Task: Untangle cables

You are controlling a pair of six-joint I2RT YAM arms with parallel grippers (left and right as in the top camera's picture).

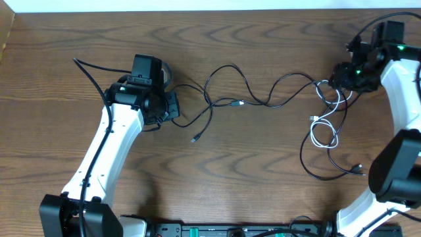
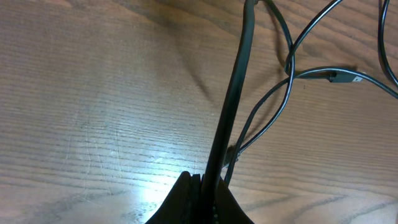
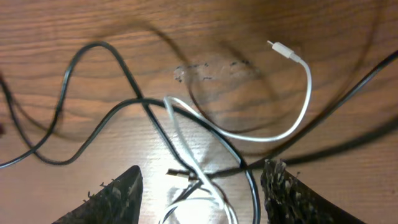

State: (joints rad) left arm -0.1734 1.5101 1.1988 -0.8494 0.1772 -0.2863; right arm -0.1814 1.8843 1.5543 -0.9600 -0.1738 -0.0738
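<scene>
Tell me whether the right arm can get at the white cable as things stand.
Probably yes. The right gripper hangs open right over the white cable, fingers either side of it. Black cables cross it there, so it may catch those too.

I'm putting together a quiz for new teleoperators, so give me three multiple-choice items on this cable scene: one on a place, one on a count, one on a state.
1. Where does the white cable lie?
A) under the left arm
B) by the right gripper
C) off the table

2. How many cables are white?
A) one
B) two
C) three

3. The right gripper is:
A) shut on a plug
B) out of view
C) open

Answers: B, the overhead view shows it looping just below that gripper; A, the others are black cables; C, its fingers stand wide apart in the right wrist view.
</scene>
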